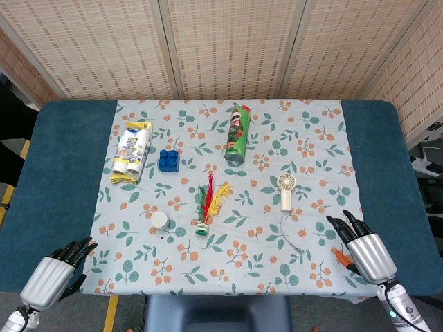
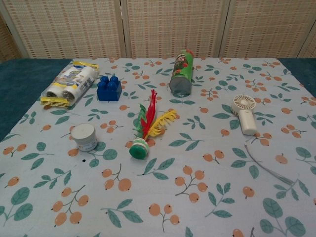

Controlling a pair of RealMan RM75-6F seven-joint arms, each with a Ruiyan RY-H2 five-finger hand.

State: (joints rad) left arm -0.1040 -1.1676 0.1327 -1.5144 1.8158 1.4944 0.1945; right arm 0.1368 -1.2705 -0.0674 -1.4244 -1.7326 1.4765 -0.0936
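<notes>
In the head view my left hand [image 1: 52, 273] hovers over the near left corner of the blue table, fingers apart and holding nothing. The small white jar [image 1: 160, 220] [image 2: 84, 137] is the nearest thing to it, well off to its right. My right hand [image 1: 365, 245] lies at the near right edge of the floral cloth [image 1: 277, 266], fingers spread, with an orange object at the thumb. A thin white cord [image 1: 291, 232] [image 2: 266, 165] trails just to its left from a white handheld fan [image 1: 286, 190] [image 2: 245, 113]. Neither hand shows in the chest view.
A green can [image 1: 237, 131] [image 2: 182, 72] lies on its side at the back middle. A yellow-wrapped pack of rolls [image 1: 131, 151] [image 2: 69, 85] and a blue brick [image 1: 167, 160] [image 2: 109, 89] sit at the back left. A feather shuttlecock [image 1: 208, 204] [image 2: 145, 128] lies in the centre. A woven screen stands behind.
</notes>
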